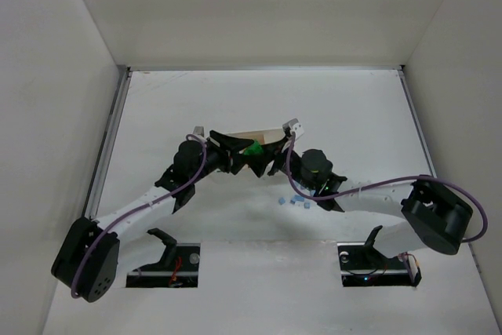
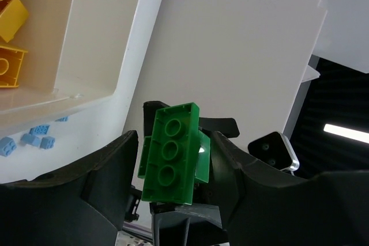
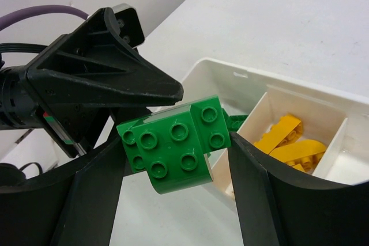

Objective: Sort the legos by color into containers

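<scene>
From above, both arms meet mid-desk (image 1: 353, 115). The left claw (image 1: 241, 154) and right claw (image 1: 267, 158) cover most of the tray (image 1: 263, 134), with a green lego (image 1: 252, 148) between them. Blue legos (image 1: 296, 201) lie loose at 5 o'clock; grips are unreadable here.

The left wrist view shows the green lego filling the left claw's narrow gap, touching both fingers. The tray is at 10 o'clock, holding yellow legos (image 2: 11, 15); the blue ones are at 9 o'clock, outside it.

The right wrist view alone shows the right claw clamping the green lego, studs up. The left claw's tip is at 11 o'clock, and the yellow legos are at 3 o'clock in the middle compartment.
</scene>
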`<state>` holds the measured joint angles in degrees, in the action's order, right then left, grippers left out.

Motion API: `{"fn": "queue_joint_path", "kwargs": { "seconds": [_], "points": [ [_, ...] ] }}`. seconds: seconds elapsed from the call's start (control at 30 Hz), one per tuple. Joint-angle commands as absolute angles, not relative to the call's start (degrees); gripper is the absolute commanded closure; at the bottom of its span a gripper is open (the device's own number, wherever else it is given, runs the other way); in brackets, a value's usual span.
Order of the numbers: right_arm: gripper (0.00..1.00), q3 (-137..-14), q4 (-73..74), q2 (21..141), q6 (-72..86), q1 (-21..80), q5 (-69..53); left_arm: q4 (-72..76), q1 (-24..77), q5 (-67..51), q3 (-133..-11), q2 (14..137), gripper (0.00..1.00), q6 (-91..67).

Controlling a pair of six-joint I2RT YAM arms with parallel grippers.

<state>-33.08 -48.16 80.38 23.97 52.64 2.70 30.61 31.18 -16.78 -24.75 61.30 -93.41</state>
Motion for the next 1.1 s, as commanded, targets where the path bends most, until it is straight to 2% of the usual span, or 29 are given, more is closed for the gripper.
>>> {"fn": "queue_joint_path", "kwargs": {
  "seconds": [0.0,0.53,0.73,0.93,1.07],
  "points": [
    [0.54,-35.2,-52.4,79.4,21.4,53.3,5.4,33.5,31.5,-18.5,-24.6,61.3,0.50,-94.8],
    [0.54,-36.0,-56.4,83.9,20.2,55.0,9.6,36.8,32.1,-19.4,-24.1,62.4,0.62,-99.0],
    [0.54,-36.1,-57.6,85.0,19.2,55.3,11.9,37.3,32.6,-19.4,-23.7,62.9,0.62,-99.4],
    [0.54,-36.1,-58.9,85.7,18.0,56.0,14.1,37.3,32.5,-19.4,-23.6,62.9,0.55,-99.8],
    [0.53,-36.0,-61.2,86.0,16.5,56.8,16.8,37.3,32.6,-19.7,-23.8,62.8,0.56,-99.9]
  ]
}}
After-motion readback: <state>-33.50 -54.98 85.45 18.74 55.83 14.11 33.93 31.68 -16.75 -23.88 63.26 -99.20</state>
